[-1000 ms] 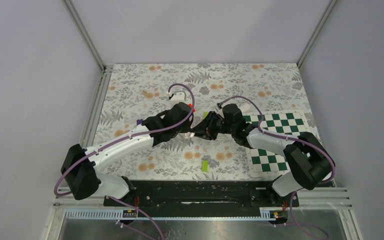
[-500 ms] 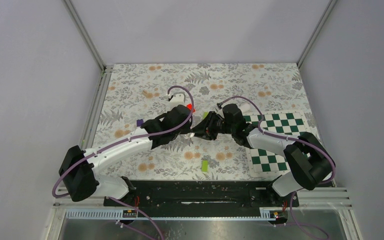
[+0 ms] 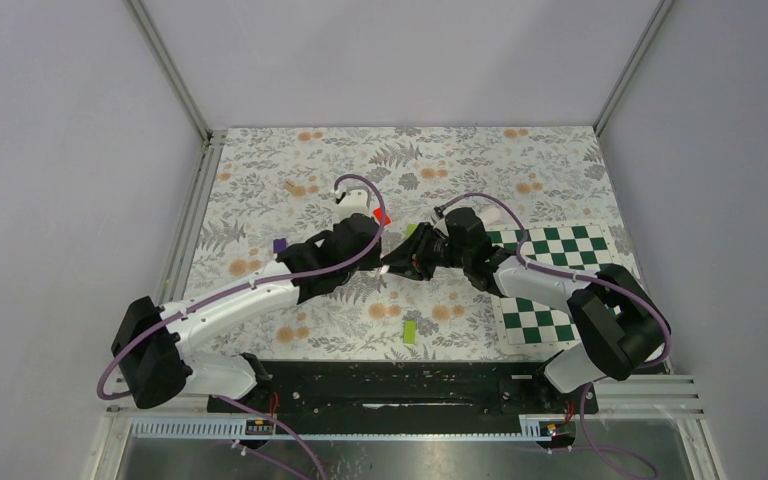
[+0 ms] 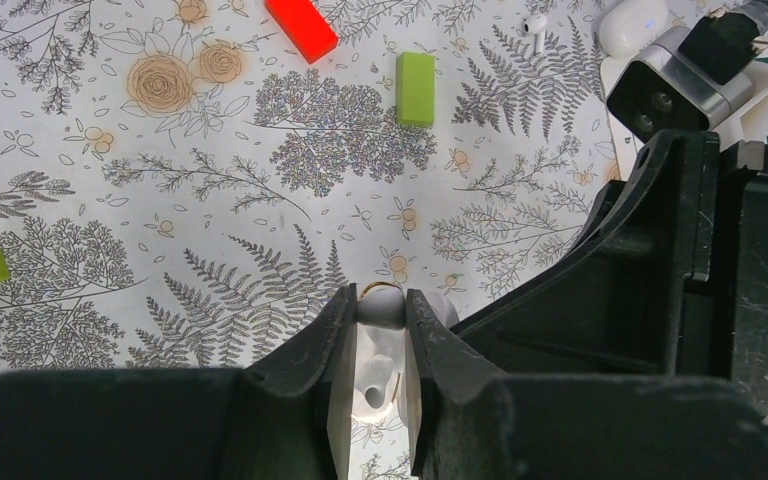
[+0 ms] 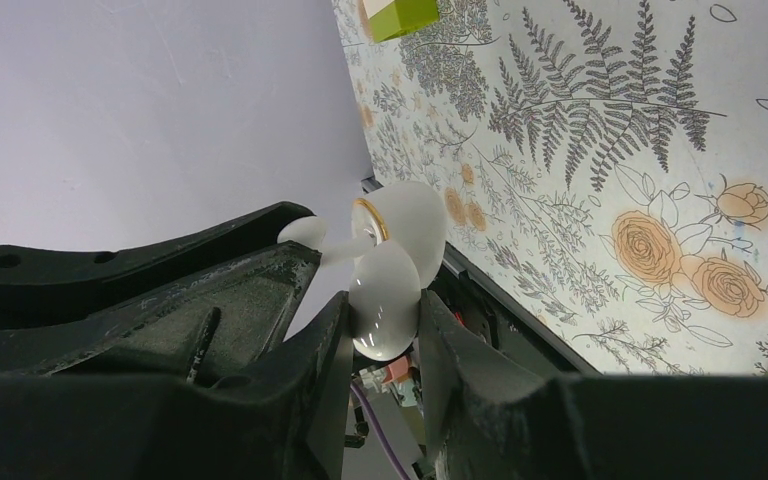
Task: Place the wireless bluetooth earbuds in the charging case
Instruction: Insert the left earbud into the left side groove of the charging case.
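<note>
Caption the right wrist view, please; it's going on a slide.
Right gripper clamps the open white charging case, floral table behind.

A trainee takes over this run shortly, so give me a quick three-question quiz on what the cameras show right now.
1. True or false: the left gripper and the right gripper are both shut on the same held earbud.
2. Which lies nearest the charging case on the mat? A) red block B) loose earbud C) purple block
3. In the top view, what colour is the block nearest the arm bases?
Key: 1 false; 2 B; 3 green, the green block.
</note>
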Controlling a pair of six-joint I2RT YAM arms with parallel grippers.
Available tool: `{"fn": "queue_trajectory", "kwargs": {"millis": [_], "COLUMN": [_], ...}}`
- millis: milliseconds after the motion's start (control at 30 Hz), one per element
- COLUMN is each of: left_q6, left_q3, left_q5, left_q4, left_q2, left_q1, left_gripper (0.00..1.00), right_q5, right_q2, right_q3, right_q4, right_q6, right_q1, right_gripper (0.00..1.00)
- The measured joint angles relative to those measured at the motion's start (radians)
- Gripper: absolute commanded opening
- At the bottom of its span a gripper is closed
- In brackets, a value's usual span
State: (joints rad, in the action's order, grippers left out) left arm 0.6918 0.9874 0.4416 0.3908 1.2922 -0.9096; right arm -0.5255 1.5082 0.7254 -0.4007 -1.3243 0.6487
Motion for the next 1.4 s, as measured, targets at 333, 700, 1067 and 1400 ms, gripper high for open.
{"fn": "queue_trajectory", "kwargs": {"millis": [333, 700, 1067, 1400], "left_q6": [-0.022, -0.031, -0.068, -0.091], "left_q3": [0.000, -0.019, -0.019, -0.019], "left_q5": [0.001, 0.037, 0.084, 0.130], "left_q4": [-0.002, -0.053, -0.073, -0.079], "left_q2": [0.000, 0.000, 0.001, 0.001], "left_q1": [-0.009, -0.042, -0.049, -0.051], "left_gripper": [0.08, 0.07, 0.06, 0.06], "right_q5": [0.000, -0.011, -0.015, -0.019], "right_q2": [0.000, -0.002, -0.008, -0.010], "right_q3": [0.000, 0.004, 0.004, 0.004], "right_q4": [0.005, 0.006, -0.004, -0.011], "right_q6": [-0.002, -0.003, -0.009, -0.011], "right_q1": [0.000, 0.000, 0.000, 0.004], "right_gripper": [0.00, 0.00, 0.00, 0.00]}}
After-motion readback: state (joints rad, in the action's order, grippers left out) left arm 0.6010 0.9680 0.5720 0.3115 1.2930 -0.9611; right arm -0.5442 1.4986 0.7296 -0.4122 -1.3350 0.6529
